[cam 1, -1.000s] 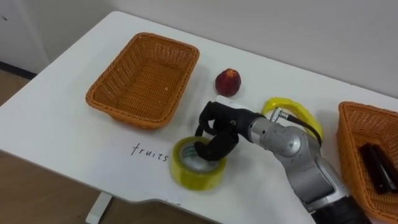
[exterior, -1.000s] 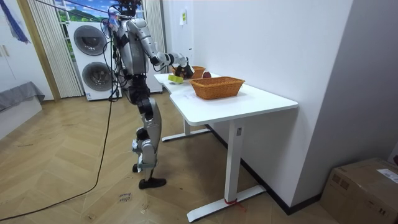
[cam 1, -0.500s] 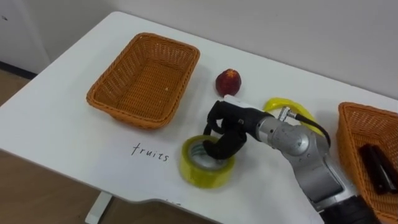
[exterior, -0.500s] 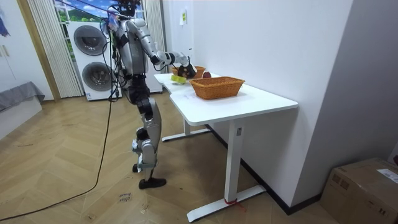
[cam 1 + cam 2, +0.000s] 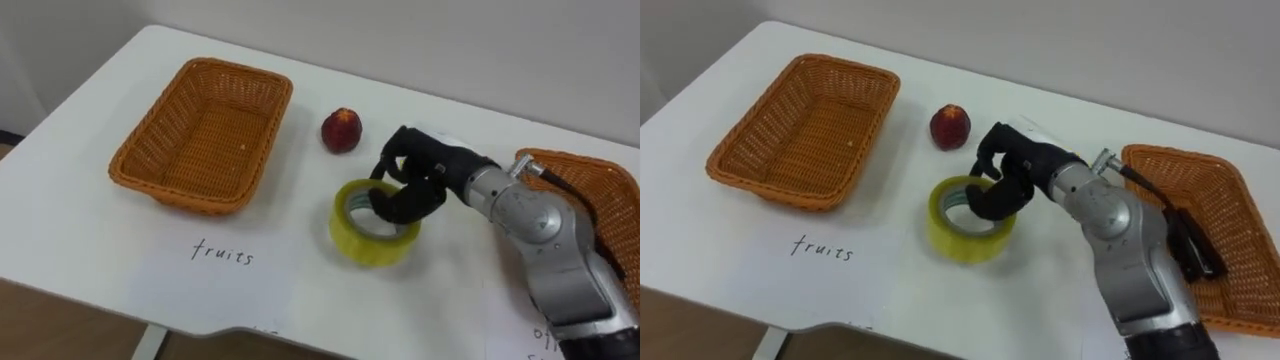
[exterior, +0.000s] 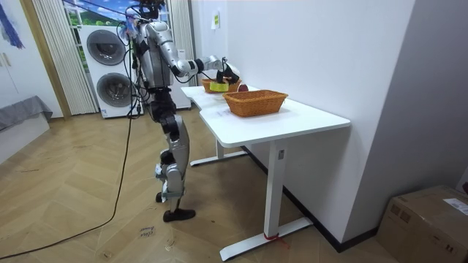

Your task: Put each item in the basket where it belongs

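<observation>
Right hand (image 5: 415, 182) clasps tape roll (image 5: 365, 245) (peach (image 5: 341, 129) behind), perhaps airborne.

The right arm comes in from the lower right, its elbow bent and its silver forearm reaching forward and to the left. The right hand (image 5: 418, 178) is turned palm down. Its dark fingers (image 5: 395, 207) curl over the rim and into the hole of a roll of tape (image 5: 372, 243). In the room view the robot stands upright with this arm held out in front.

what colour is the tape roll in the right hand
Yellow; the tape roll in the right hand shows best in the left eye view.
</observation>
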You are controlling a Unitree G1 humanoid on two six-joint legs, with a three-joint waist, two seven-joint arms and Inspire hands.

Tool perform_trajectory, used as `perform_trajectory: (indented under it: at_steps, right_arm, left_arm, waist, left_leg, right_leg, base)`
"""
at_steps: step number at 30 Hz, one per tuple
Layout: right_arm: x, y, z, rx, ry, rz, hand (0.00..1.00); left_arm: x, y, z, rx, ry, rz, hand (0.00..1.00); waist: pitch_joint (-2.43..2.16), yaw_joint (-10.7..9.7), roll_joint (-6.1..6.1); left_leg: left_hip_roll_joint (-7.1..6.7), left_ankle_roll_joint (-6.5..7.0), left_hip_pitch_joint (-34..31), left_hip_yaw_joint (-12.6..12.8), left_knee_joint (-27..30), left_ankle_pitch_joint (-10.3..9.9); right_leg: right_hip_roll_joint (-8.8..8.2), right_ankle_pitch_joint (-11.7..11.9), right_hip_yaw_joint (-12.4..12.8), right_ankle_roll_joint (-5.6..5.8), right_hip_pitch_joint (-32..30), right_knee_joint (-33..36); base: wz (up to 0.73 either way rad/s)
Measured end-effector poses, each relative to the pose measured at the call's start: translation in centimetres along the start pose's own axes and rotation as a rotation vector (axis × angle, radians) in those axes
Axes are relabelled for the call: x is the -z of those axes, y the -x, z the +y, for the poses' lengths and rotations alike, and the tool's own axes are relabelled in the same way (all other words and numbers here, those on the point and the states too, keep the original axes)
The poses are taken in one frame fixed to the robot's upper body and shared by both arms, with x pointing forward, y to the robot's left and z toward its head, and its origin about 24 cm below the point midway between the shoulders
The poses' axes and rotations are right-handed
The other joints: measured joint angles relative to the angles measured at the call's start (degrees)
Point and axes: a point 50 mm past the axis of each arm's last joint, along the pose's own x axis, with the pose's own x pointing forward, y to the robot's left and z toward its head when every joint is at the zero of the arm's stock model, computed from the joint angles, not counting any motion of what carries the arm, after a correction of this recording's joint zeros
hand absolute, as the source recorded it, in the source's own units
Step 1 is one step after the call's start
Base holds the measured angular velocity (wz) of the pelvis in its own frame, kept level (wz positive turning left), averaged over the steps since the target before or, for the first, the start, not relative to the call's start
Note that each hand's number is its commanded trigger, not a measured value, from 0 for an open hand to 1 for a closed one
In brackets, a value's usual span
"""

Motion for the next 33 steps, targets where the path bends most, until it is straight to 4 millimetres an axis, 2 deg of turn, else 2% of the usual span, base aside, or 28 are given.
perform_trajectory:
  at_steps: [6, 12, 15, 19, 22, 26, 29, 33]
  right_arm:
    - [0.7, 0.7, -0.8, 0.046, -0.023, 0.02, 1.0]
    - [1.3, 1.3, -2.0, 0.116, -0.092, 0.006, 1.0]
    - [1.6, 1.6, -2.7, 0.163, -0.098, 0.012, 1.0]
    - [2.0, 1.9, -3.3, 0.218, -0.105, 0.023, 1.0]
    - [2.1, 2.1, -3.6, 0.243, -0.108, 0.026, 1.0]
    - [2.6, 2.4, -4.1, 0.307, -0.159, 0.024, 1.0]
    - [3.1, 2.9, -4.7, 0.362, -0.198, 0.028, 1.0]
    - [4.3, 3.5, -5.6, 0.44, -0.221, 0.06, 1.0]
  left_arm:
    - [0.7, 0.1, 0.2, -0.029, 0.0, 0.015, 0.0]
    - [0.8, 0.2, 0.5, -0.04, 0.028, 0.01, 0.0]
    - [1.1, 0.2, 0.7, -0.048, 0.046, 0.017, 0.0]
    - [1.3, 0.2, 0.8, -0.05, 0.052, 0.024, 0.0]
    - [1.5, 0.3, 0.7, -0.051, 0.056, 0.029, 0.0]
    - [1.6, 0.4, 0.5, -0.05, 0.058, 0.028, 0.0]
    - [1.7, 0.4, 0.7, -0.055, 0.067, 0.028, 0.0]
    - [1.4, 0.4, 0.7, -0.055, 0.067, 0.018, 0.0]
  waist:
    - [-0.1, -1.6, -0.08]
    - [0.09, -2.1, -0.68]
    - [-0.1, -2.2, -0.99]
    - [-0.04, -2.7, -0.93]
    - [0.2, -3.3, -0.57]
    - [0.22, -3.9, -0.53]
    - [0.13, -4.6, -0.65]
    - [-0.28, -4.7, -0.99]
  left_leg:
    - [0.08, 0.0, 0.4, 0.2, 0.0, 0.0]
    - [-0.06, 0.08, 0.4, 0.2, 0.2, 0.1]
    - [-0.07, 0.07, 0.4, 0.3, 0.2, 0.1]
    - [-0.08, 0.07, 0.4, 0.3, 0.2, 0.1]
    - [-0.05, 0.07, 0.5, 0.4, 0.2, 0.1]
    - [-0.05, 0.07, 0.3, 0.5, 0.2, 0.1]
    - [-0.09, 0.07, 0.0, 0.5, 0.2, 0.1]
    - [-0.07, 0.07, -0.2, 0.4, 0.4, 0.1]
  right_leg:
    - [-0.05, 0.0, 0.3, 0.01, 0.0, 0.8]
    - [-0.19, 0.0, 0.3, 0.01, 0.0, 0.9]
    - [-0.17, 0.0, 0.5, 0.01, 0.0, 0.8]
    - [-0.16, 0.0, 0.7, 0.01, 0.0, 0.9]
    - [-0.13, 0.0, 0.8, 0.01, -0.1, 0.9]
    - [-0.11, 0.0, 0.9, 0.01, -0.2, 0.7]
    - [-0.11, 0.0, 0.9, 0.02, -0.3, 0.3]
    - [-0.03, 0.0, 0.8, 0.07, -0.3, -0.1]
  base:
    - [-0.02]
    - [0.0]
    - [0.0]
    - [0.0]
    - [0.0]
    - [0.0]
    - [0.0]
    - [0.0]
